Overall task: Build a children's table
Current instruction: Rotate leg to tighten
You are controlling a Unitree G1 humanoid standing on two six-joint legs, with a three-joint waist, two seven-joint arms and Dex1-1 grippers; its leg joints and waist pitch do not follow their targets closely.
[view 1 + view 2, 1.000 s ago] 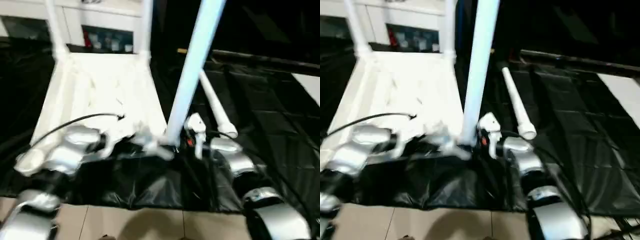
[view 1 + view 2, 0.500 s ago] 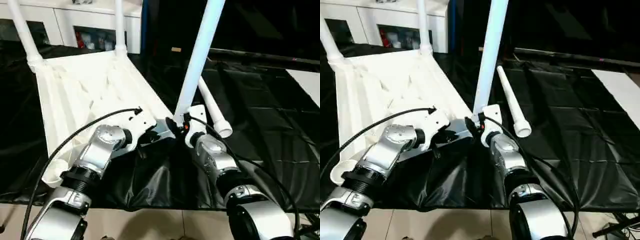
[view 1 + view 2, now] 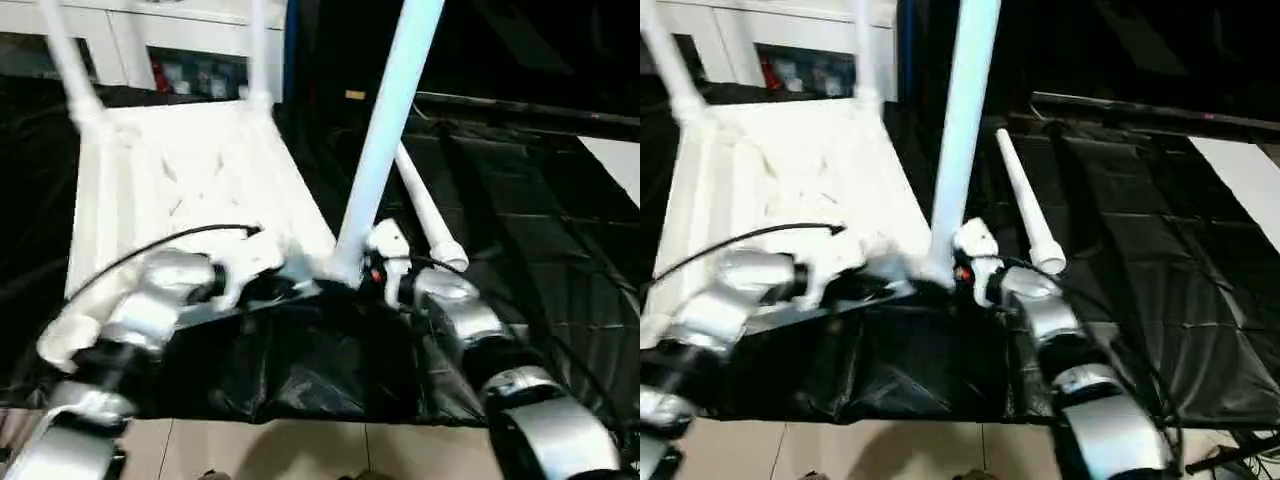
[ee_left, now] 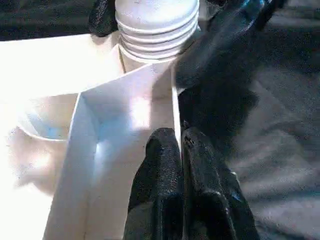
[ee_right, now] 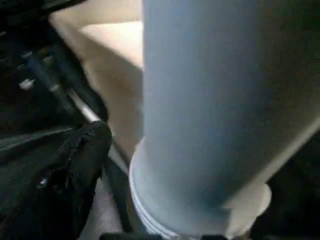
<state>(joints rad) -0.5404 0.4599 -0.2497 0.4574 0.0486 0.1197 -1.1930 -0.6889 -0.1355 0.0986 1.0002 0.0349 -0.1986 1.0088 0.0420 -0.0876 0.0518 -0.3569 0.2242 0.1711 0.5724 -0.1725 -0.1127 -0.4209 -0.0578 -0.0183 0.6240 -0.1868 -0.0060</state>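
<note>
Since half a second ago the upside-down white plastic ribbed tabletop (image 3: 190,190) has swung squarer on the black-covered work table (image 3: 560,250); white cabinets (image 3: 190,40) behind. Left gripper (image 4: 181,145) pinches its rim rib; right gripper (image 3: 372,262) spreads wider around the upright white tubular leg (image 3: 385,130).

I saw my two silver metal forearms (image 3: 150,305), jointed by dark rings. A thin black cable (image 3: 160,243) arched over the left forearm, and the matte black rubbery fingers (image 4: 167,185) looked rounded.

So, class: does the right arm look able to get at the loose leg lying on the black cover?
Probably yes: the loose leg lies uncovered beside the right pincer, nothing between them.
</note>
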